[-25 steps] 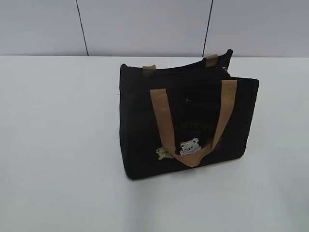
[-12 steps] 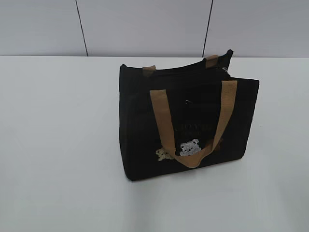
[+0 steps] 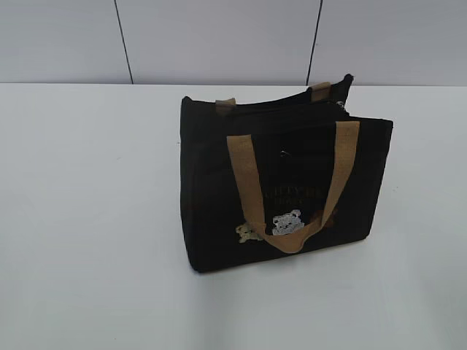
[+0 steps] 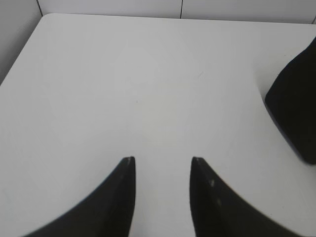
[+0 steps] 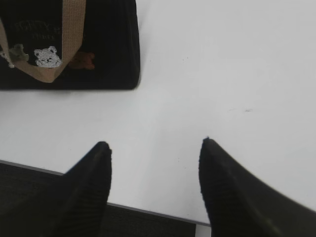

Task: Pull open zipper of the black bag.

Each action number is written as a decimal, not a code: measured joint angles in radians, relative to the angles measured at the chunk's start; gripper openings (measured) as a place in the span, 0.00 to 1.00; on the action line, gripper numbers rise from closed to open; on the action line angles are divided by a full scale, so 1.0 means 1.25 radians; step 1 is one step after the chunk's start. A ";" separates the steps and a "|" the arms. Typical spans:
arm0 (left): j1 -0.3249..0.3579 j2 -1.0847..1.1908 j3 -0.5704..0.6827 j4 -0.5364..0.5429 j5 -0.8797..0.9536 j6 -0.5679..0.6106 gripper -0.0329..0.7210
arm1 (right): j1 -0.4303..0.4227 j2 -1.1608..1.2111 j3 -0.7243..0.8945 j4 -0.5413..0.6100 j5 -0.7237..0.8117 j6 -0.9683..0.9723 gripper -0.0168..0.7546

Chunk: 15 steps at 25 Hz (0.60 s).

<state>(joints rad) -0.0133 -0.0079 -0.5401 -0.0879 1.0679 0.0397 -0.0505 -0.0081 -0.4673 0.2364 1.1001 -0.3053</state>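
I see the bag (image 3: 284, 182) standing upright mid-desk (image 3: 87, 219), soft fabric, likely light, so I judge it will slide or fold unless one pincer braces it. The zipper (image 3: 292, 98) runs along the top; its pull seems to glint at the right end, the spot to pinch. Left pincer (image 4: 162, 160) and right pincer (image 5: 155, 144) gape empty over bare desk. The gold lettering is too faint to read.
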 joint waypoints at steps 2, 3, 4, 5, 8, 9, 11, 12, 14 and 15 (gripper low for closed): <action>0.008 0.000 0.000 0.000 0.000 0.000 0.41 | 0.000 0.000 0.000 0.000 0.000 0.000 0.58; 0.013 0.000 0.000 0.000 0.000 0.001 0.41 | 0.000 0.000 0.000 0.000 0.000 0.000 0.58; 0.015 0.000 0.000 0.000 0.000 0.001 0.41 | 0.000 0.000 0.000 0.000 0.000 0.000 0.58; 0.016 0.000 0.000 0.000 0.000 0.001 0.41 | 0.000 0.000 0.000 0.000 0.000 0.000 0.58; 0.017 -0.001 0.000 0.000 0.000 0.001 0.41 | 0.000 0.000 0.000 0.000 0.000 0.001 0.58; 0.017 -0.001 0.000 0.000 0.000 0.001 0.41 | 0.000 0.000 0.000 0.000 0.000 0.001 0.58; 0.017 -0.001 0.000 0.000 0.000 0.001 0.41 | 0.000 0.000 0.000 0.000 0.000 0.002 0.58; 0.017 -0.001 0.000 0.000 0.000 0.001 0.41 | 0.000 0.000 0.000 0.000 0.000 0.002 0.58; 0.017 -0.001 0.000 0.000 0.000 0.001 0.40 | 0.000 0.000 0.000 0.000 0.000 0.002 0.58; 0.017 -0.001 0.000 0.000 0.000 0.001 0.40 | 0.000 0.000 0.000 0.000 0.000 0.003 0.58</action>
<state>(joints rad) 0.0081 -0.0091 -0.5401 -0.0879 1.0679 0.0406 -0.0505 -0.0081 -0.4673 0.2364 1.1001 -0.3021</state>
